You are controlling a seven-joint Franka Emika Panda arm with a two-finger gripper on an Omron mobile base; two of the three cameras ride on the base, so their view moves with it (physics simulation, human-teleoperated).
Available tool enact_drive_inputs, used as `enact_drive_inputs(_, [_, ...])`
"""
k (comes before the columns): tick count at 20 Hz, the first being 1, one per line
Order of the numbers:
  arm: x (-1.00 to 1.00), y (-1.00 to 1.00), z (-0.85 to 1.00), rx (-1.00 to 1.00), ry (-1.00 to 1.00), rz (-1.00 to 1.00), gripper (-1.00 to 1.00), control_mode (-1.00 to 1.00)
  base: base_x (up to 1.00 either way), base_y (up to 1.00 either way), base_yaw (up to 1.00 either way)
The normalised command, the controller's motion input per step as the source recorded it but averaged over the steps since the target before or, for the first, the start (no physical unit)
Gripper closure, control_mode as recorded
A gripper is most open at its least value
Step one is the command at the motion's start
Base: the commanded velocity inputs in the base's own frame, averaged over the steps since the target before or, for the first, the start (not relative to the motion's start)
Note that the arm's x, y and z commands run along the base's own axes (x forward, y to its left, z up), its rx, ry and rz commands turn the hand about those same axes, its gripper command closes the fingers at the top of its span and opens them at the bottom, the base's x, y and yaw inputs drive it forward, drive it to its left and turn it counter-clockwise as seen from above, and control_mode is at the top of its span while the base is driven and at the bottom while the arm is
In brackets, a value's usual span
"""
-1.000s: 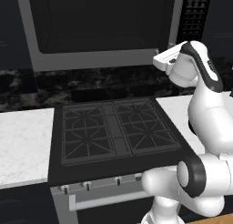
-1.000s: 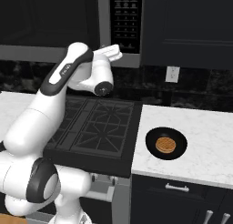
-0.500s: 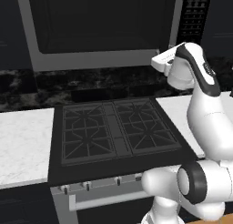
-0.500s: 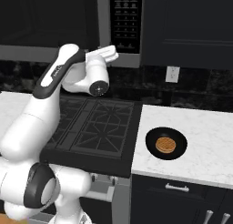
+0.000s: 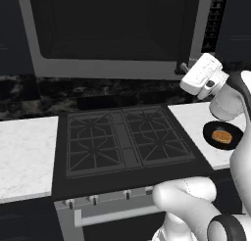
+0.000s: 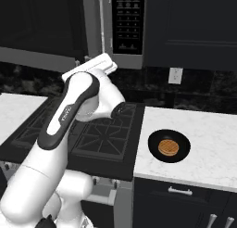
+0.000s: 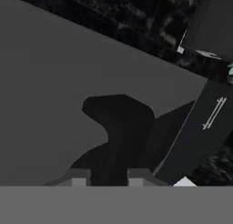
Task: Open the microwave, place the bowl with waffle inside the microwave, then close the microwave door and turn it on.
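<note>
The microwave [image 5: 112, 69] hangs above the stove, its dark-glass door [image 5: 112, 24] standing slightly open; the button panel [image 6: 127, 21] is on its right. My gripper [image 5: 183, 67] is just below the door's lower right corner, pointing toward it. In the hand view the fingertips [image 7: 78, 177] stand apart with nothing between them, facing a flat grey surface that carries their shadow, so my gripper [image 7: 107, 176] is open. The black bowl [image 5: 211, 132] sits on the white counter right of the stove with the golden waffle [image 5: 221, 136] in it. From the right, the bowl [image 6: 155, 141] and waffle [image 6: 168, 147] show too.
The black gas stove [image 5: 122, 142] lies under the microwave between two white marble counters [image 5: 24, 156]. A dark speckled backsplash with an outlet [image 6: 174, 75] runs behind. Dark upper cabinets [image 6: 194, 28] stand right of the microwave, drawers below the right counter.
The hand has dropped a little lower and pulled back from the microwave, the door coming open with it. The arm has shifted aside, so the bowl now shows in the left base view.
</note>
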Motion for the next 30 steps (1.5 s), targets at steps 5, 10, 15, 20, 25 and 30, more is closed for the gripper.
enact_drive_inputs(5, [-1.00, 0.11, 0.00, -0.07, -0.09, 0.45, -1.00, -1.00, 0.00, 0.00, 0.00])
enact_drive_inputs(10, [-1.00, -0.17, 0.00, -0.06, -0.15, 0.35, -1.00, -1.00, 0.00, 0.00, 0.00])
enact_drive_inputs(15, [-0.78, -1.00, 0.18, 0.19, -0.32, 0.15, -1.00, -1.00, 0.00, 0.00, 0.00])
enact_drive_inputs(20, [-0.65, -1.00, 0.10, 0.21, -0.30, 0.15, -1.00, -1.00, 0.00, 0.00, 0.00])
enact_drive_inputs(25, [-1.00, -0.99, 0.00, 0.10, -0.37, 0.18, -1.00, -1.00, 0.00, 0.00, 0.00])
enact_drive_inputs(30, [-0.18, -0.55, -0.02, -0.01, -0.12, 0.21, -1.00, -1.00, 0.00, 0.00, 0.00])
